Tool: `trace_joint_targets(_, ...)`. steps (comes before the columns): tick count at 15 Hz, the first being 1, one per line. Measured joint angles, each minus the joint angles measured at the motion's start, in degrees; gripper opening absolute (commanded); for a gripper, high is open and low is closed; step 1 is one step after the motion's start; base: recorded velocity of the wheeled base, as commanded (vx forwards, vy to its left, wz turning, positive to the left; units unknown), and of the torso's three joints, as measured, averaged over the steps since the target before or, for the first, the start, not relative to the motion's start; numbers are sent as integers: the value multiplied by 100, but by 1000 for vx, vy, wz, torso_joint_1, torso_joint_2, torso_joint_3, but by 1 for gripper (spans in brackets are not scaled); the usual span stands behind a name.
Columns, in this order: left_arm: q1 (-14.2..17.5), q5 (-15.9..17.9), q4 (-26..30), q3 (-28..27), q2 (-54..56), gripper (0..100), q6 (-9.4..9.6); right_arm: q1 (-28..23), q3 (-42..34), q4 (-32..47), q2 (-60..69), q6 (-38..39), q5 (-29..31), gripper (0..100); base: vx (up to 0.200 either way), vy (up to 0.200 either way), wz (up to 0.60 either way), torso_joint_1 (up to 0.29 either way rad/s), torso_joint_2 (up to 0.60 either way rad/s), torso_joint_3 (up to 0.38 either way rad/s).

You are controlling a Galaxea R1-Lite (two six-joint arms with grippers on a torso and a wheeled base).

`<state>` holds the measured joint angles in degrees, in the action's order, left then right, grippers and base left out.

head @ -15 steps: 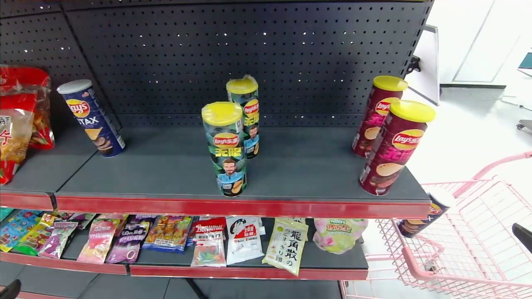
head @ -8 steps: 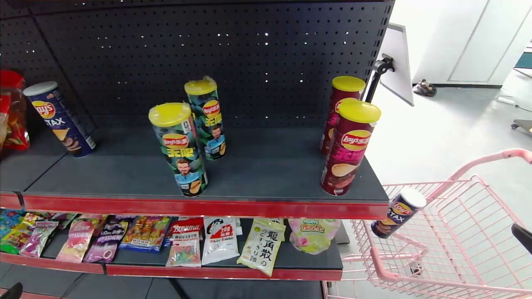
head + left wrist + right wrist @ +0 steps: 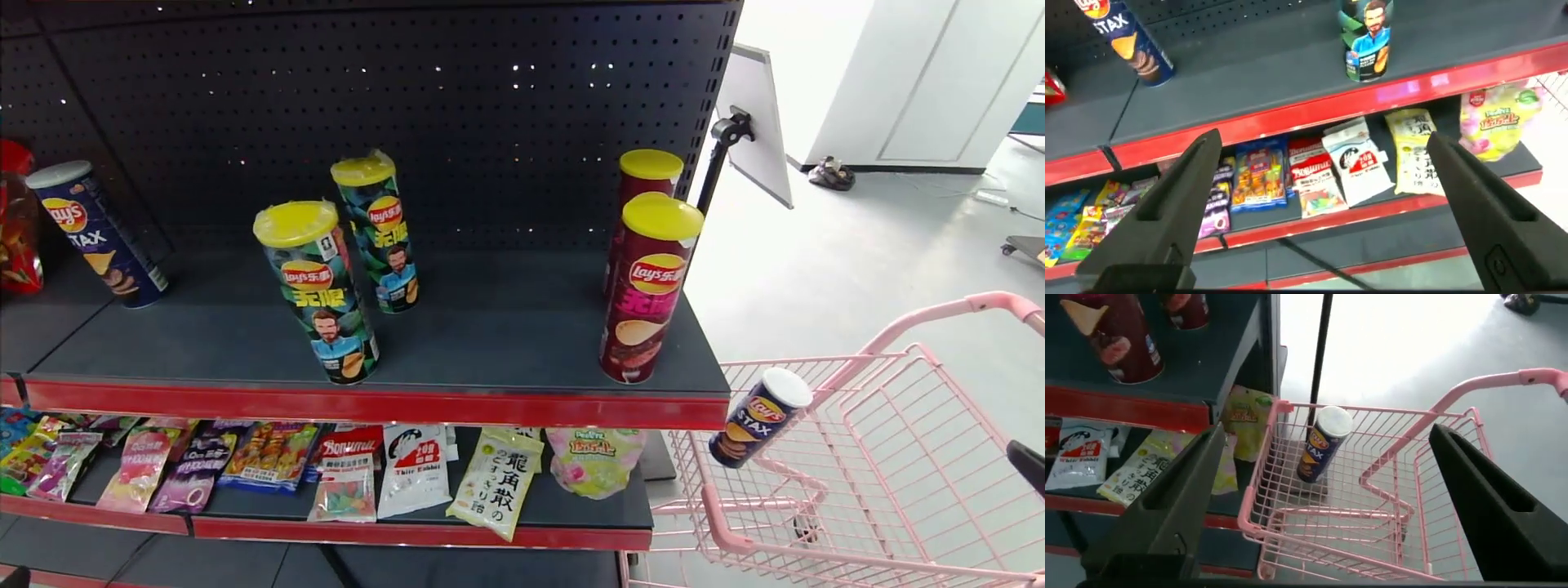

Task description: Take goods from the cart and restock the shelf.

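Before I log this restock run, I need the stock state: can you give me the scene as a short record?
cart: pink, at the shelf's right end
in cart: one blue can, tilted, lid up
top shelf: two green cans in the middle, two maroon cans at the right, one shelved blue can at the left, all standing
lower shelf: snack bags along the front
left fingers: open, empty
right fingers: open, empty
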<state>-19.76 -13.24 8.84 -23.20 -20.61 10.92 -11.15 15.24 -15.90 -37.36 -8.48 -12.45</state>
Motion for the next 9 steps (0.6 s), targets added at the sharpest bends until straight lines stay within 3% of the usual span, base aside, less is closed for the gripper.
trace_joint_targets(1, 4, 0, 46, 0, 9, 100, 0, -2, 0, 5, 0, -2, -2, 100, -200, -200, 0, 22, 7, -7)
trace_joint_targets(4, 2, 5, 76, 0, 39, 100, 5, -2, 2, -2, 0, -2, -2, 100, 0, 0, 0, 0, 0, 0)
trace_joint_targets(9, 0, 5, 90, 0, 80, 100, 5, -4, -2, 118, -1, 0, -2, 100, 0, 0, -600, 11, 5, 2)
